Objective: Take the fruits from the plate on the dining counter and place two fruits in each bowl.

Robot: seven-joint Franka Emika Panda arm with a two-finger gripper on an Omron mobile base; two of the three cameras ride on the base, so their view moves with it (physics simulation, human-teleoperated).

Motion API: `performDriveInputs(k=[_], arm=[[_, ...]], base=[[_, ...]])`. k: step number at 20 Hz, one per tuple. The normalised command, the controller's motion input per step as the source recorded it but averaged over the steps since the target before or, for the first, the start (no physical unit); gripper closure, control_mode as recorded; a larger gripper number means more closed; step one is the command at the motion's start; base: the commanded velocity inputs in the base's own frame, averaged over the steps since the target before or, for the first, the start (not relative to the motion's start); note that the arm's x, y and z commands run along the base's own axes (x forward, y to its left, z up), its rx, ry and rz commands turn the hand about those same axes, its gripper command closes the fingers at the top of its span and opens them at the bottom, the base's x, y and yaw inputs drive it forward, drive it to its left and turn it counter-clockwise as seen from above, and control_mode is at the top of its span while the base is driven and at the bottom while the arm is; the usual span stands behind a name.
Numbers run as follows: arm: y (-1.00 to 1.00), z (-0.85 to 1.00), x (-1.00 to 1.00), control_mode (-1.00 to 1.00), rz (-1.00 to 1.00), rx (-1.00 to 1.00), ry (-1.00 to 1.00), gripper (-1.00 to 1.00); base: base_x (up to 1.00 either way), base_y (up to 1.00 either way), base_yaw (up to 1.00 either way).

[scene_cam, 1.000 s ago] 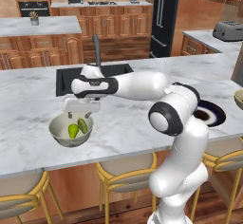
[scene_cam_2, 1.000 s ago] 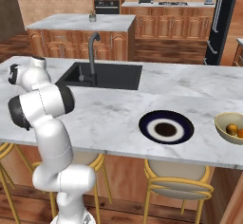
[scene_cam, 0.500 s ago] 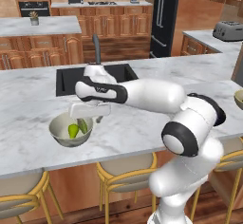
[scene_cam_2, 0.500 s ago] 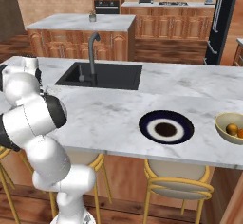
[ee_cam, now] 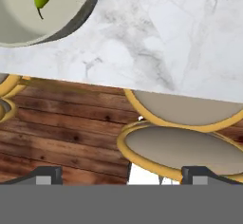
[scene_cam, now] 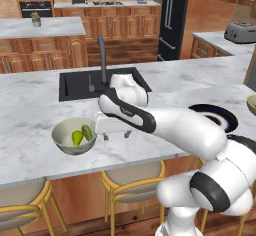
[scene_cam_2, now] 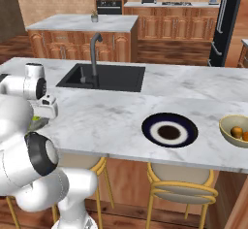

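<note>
— What's the room like from your end?

— Wood-cabinet kitchen, and a long marble worktop (scene_cam: pixel 30 105) with a black sink (scene_cam: pixel 80 84) and tap (scene_cam: pixel 101 55) set into it. Stools (ee_cam: pixel 185 147) with yellow frames stand along its near edge, over a plank floor.

— Where are the fruits?

— Split between the bowls. In the left base view I see the left bowl (scene_cam: pixel 62 135) near the front edge of the worktop, with the green pear (scene_cam: pixel 76 138) and the yellow-green oblong fruit (scene_cam: pixel 88 132) lying side by side inside it. The hand view catches the same bowl's rim at its top left, both green fruits in it.

— And the other two?

— In the right bowl (scene_cam_2: pixel 227 126), at the far right of the worktop in the right base view — the orange (scene_cam_2: pixel 237 132) sits in it, and a second orange-toned fruit (scene_cam_2: pixel 245 136) shows right at the frame edge beside it. The plate (scene_cam_2: pixel 169 129) lies between the two bowls, well apart from each, with no fruit on it.

— The gripper?

— The gripper (scene_cam: pixel 116 136) hangs just to the right of the left bowl, above the worktop near its front edge. Fingers (scene_cam: pixel 128 134) spread wide, nothing between them. In the hand view the tips frame a stool seat below the worktop edge.
</note>
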Motion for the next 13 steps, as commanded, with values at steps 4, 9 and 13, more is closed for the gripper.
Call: performDriveInputs(k=[4, 9, 13], arm=[[-0.61, 0.03, -0.68, -1.0, -0.22, 0.0, -0.03, -1.0], [-0.49, 0.01, -0.72, -1.0, -0.23, 0.0, -0.07, -1.0], [-0.39, 0.01, -0.66, -1.0, -0.24, 0.0, -0.11, -1.0]], base=[[0.0, 0.0, 0.0], [0.0, 0.0, 0.0], [0.0, 0.0, 0.0]])
